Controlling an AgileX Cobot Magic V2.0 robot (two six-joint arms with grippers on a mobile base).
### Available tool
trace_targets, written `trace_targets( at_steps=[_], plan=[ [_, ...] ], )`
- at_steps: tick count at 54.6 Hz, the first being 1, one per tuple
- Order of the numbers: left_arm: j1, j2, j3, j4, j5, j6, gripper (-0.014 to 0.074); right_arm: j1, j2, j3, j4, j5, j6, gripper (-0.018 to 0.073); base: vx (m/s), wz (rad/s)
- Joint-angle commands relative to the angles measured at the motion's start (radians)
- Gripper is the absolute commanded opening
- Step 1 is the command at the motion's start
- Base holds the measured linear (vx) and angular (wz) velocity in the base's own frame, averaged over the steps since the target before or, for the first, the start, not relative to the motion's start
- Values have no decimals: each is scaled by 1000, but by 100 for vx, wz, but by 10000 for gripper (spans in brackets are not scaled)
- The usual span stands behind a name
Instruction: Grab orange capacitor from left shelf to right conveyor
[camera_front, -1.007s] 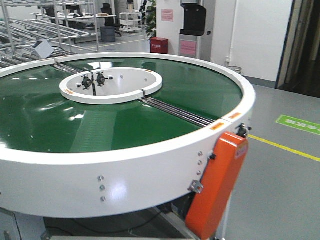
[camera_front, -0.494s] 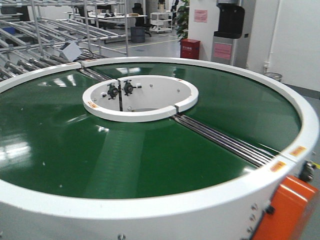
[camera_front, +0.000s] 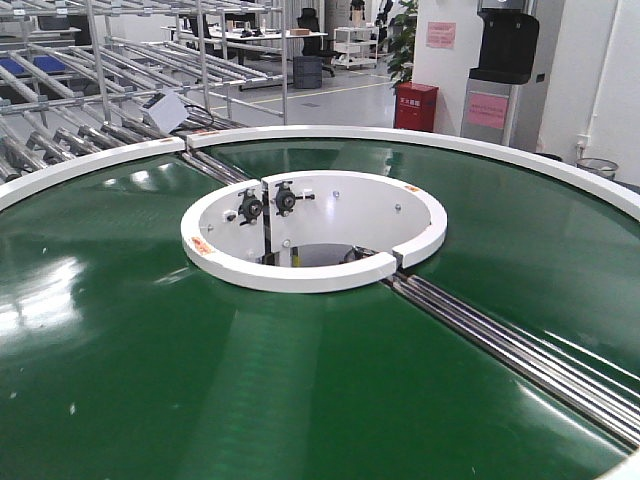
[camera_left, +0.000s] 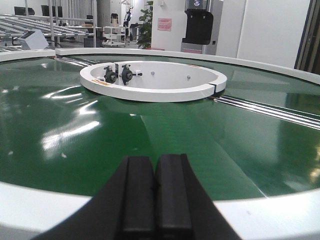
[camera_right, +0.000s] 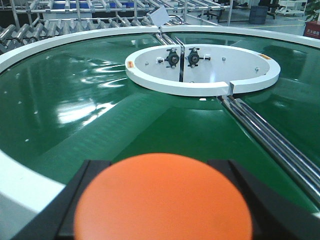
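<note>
**Item:** bright orange cylindrical capacitor (camera_right: 162, 200), lower centre of the right wrist view, sitting clamped between the black fingers of the right gripper (camera_right: 161, 172) at the conveyor's near edge.

**Left gripper** (camera_left: 154, 192), bottom centre of its view: pads pressing together, carrying nothing.

**Large circular conveyor with glossy dark green belt** (camera_front: 300, 390): now filling the front view, its orange side cover having slipped off the lower right.

**Judgement:** the approach is nearing its end, with release onto the belt remaining.
</note>
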Motion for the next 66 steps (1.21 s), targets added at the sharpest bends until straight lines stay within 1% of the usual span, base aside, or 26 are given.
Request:
trace_targets(
  at_steps=[1, 23, 53, 66],
  plan=[
    [-7, -5, -30, -5, -82, -6, -6, -4, 13, -29, -12, -87, -4, -8, 34, 1],
    [-7, -5, -30, -5, -82, -6, -6, -4, 13, -29, -12, -87, -4, -8, 25, 2],
    [-7, -5, -30, -5, -82, -6, -6, -4, 13, -29, -12, -87, -4, -8, 8, 1],
    [-7, -5, -30, -5, -82, -6, -6, -4, 13, -29, -12, -202, -4, -8, 0, 0]
  ],
)
